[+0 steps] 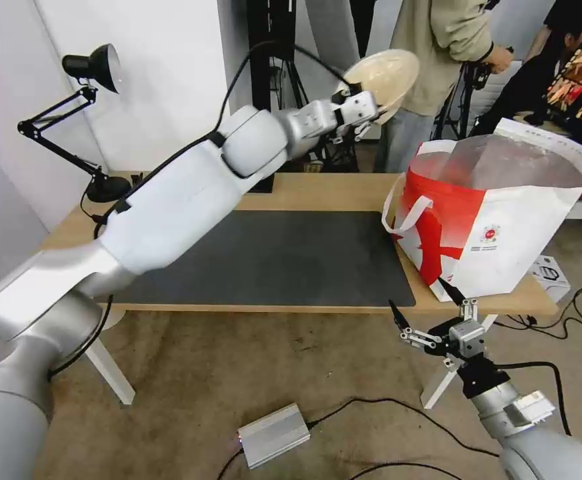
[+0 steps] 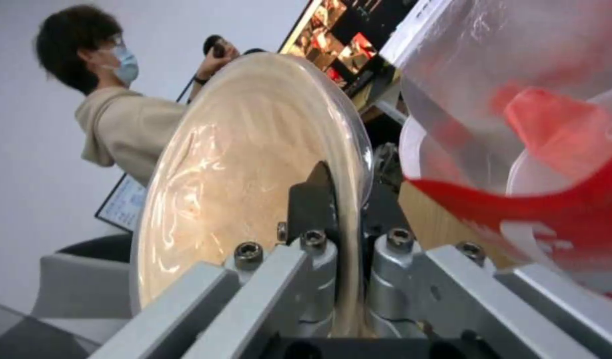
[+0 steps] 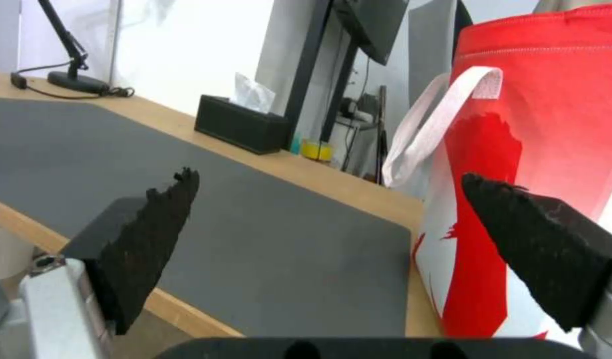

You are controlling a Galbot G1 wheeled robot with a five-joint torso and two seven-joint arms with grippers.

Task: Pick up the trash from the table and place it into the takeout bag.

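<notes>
My left gripper [image 1: 371,110] is shut on the rim of the shallow beige bowl [image 1: 387,75], held tilted high in the air above the table, just left of the takeout bag [image 1: 504,220]. In the left wrist view the bowl [image 2: 246,174] stands on edge between the fingers [image 2: 312,199], with the bag's [image 2: 518,99] open mouth close beside it. The white and red bag stands open on the right end of the light-wood table [image 1: 317,190]. My right gripper [image 1: 424,303] is held open just in front of and above the table's front edge, near the bag's lower corner.
A dark grey mat [image 1: 271,257] covers the middle of the table. A black desk lamp [image 1: 91,67] stands at the far left corner. A black tissue box [image 3: 243,129] sits by the far edge. A person stands behind the table. Cables and a silver box [image 1: 274,433] lie on the floor.
</notes>
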